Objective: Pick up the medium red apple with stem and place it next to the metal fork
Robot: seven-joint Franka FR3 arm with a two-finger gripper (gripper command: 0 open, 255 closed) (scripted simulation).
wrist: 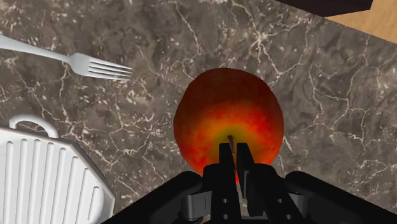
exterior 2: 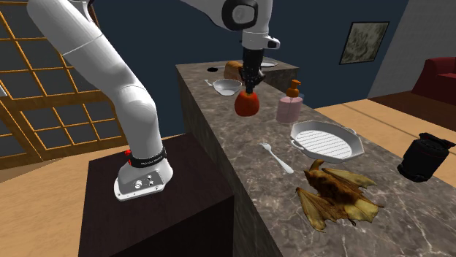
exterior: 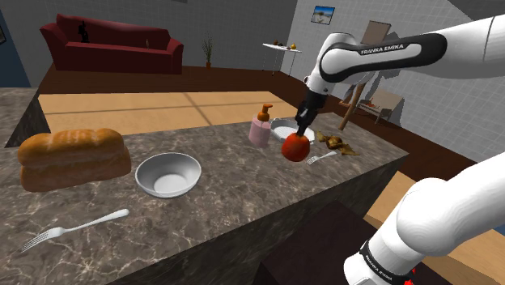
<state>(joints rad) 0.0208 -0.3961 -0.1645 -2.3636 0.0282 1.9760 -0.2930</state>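
Beyond my marbled table (exterior: 243,186) I see a dark red sofa (exterior: 113,44) against a grey wall (exterior: 231,24), a wooden floor (exterior: 129,109) and a small framed picture (exterior: 323,14).

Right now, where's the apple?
The apple hangs from the shut gripper over the counter. It is right of centre in the shoulder view, between the soap bottle and the fork to its right.

Apple (exterior: 295,147) hangs over counter (exterior: 243,198), fork (exterior: 322,157) near it, dish (exterior: 283,128) behind fork, bowl (exterior: 168,175) and loaf (exterior: 73,158) toward shoulder view's left.
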